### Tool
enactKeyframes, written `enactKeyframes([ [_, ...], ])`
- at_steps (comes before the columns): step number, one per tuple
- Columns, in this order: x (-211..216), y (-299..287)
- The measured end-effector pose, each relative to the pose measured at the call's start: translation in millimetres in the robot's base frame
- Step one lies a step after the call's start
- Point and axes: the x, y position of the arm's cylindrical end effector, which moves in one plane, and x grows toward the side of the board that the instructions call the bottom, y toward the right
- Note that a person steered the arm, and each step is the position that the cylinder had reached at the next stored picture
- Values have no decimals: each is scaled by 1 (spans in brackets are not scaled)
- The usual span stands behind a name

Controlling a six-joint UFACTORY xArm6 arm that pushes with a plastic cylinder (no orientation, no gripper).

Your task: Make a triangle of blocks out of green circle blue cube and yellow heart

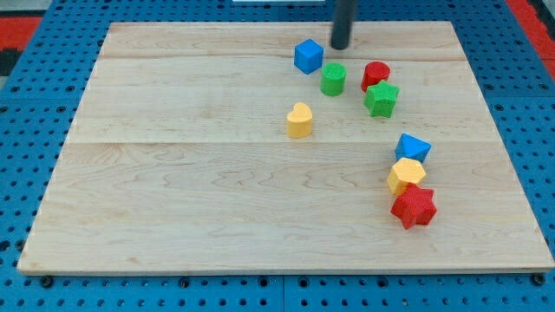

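My tip (pixel 341 46) stands near the wooden board's (pixel 173 191) top edge, bare and touching nothing, just right of the blue cube (pixel 308 55). The green cylinder (pixel 333 79) sits just below; the yellow heart (pixel 299 120) lies apart, lower left.

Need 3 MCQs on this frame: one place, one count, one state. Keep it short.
1. My tip sits where?
A) at the view's upper right of the blue cube
B) beside the red star
C) left of the yellow heart

2. Green blocks on the board?
A) one
B) two
C) three

3. Green circle and blue cube are:
A) stacked
B) close neighbours
C) at opposite board edges

Key: 1 A, the rod ends just above and right of the cube. 2 B, green circle and green star. 3 B, side by side, circle at the cube's lower right.
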Motion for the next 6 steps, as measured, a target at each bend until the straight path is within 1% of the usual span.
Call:
enactKeyframes([
  [1, 25, -36],
  [2, 60, -52],
  [3, 67, -89],
  [4, 120, -140],
  [5, 199, -126],
  [6, 215, -86],
])
